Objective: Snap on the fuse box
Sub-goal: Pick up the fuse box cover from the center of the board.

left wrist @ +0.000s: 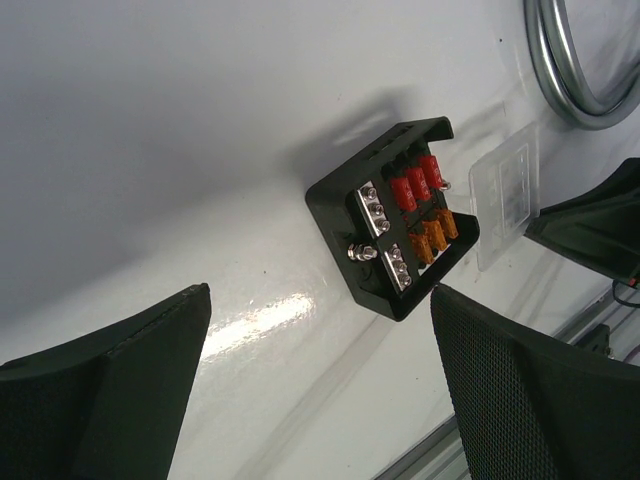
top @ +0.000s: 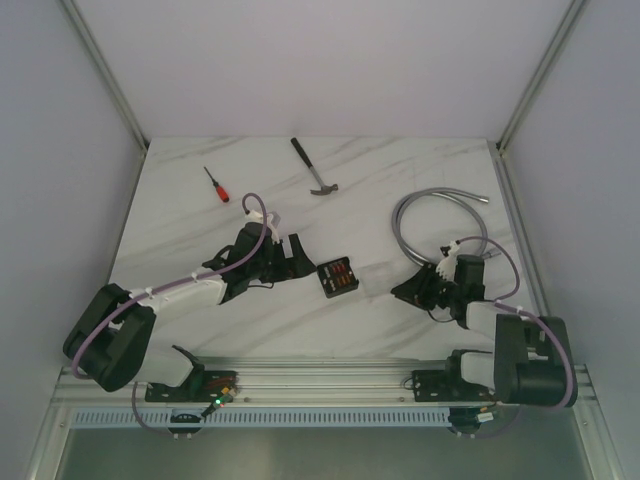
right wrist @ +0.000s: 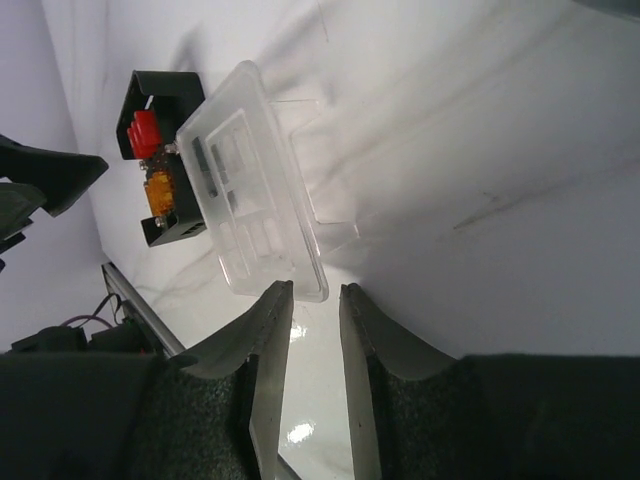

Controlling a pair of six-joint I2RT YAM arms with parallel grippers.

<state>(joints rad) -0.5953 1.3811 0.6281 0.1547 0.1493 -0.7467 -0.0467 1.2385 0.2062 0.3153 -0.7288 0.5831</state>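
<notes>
Two black fingers of the left gripper (left wrist: 320, 330) gape wide, holding nothing. Just beyond, on the white marble table (top: 200, 230), sits the small black plastic fuse box (left wrist: 395, 215), uncovered, holding red fuses (left wrist: 417, 185) and orange fuses (left wrist: 432, 238). Faint from overhead, the clear plastic lid (right wrist: 255, 180) shows plainly in the right wrist view, against the box. The right gripper (right wrist: 313, 295) is nearly closed at the lid's corner; whether it pinches it, I cannot tell.

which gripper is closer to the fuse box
left. the left gripper sits just beside the fuse box on its left, fingers spread toward it; the right gripper is farther off on the other side, with the clear cover lying between.
</notes>
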